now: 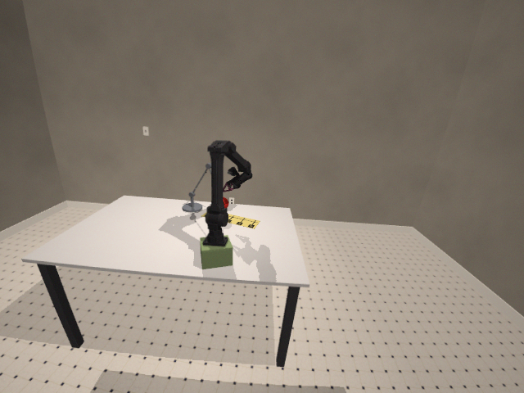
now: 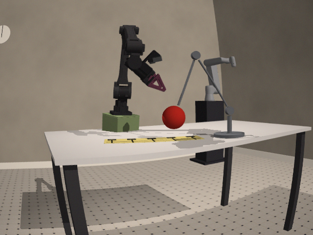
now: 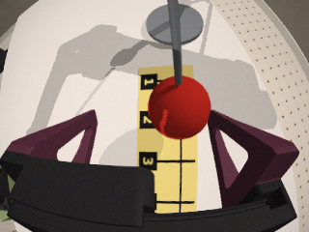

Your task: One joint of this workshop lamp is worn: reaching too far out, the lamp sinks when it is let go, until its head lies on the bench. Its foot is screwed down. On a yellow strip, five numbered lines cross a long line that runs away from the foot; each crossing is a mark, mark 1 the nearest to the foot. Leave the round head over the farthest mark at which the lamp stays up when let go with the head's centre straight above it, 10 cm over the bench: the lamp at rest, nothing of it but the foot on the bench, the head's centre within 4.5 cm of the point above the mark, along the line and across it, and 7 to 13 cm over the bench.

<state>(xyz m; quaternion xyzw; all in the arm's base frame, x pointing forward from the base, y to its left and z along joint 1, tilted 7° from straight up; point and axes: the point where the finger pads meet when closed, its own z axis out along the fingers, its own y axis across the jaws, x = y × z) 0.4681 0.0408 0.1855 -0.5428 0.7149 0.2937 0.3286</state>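
Observation:
The lamp's round red head (image 2: pixel 173 117) hangs free a little above the bench, over the yellow strip (image 2: pixel 152 138), roughly above the second mark from the foot. Its grey rods rise to an elbow joint (image 2: pixel 195 55) and come down to the round foot (image 2: pixel 228 134). My gripper (image 2: pixel 158 84) is open and empty, up and to the left of the head, clear of it. In the wrist view the head (image 3: pixel 180 106) shows below between my open fingers, over the strip (image 3: pixel 169 155) near numbers 1 and 2. In the top view the arm hides most of the head (image 1: pixel 226 203).
My arm stands on a green block (image 2: pixel 120 122) at the bench's back left. A grey robot arm (image 2: pixel 214 76) on a black pedestal (image 2: pixel 209 111) stands behind the bench, past the lamp. The strip lies near the bench's front edge.

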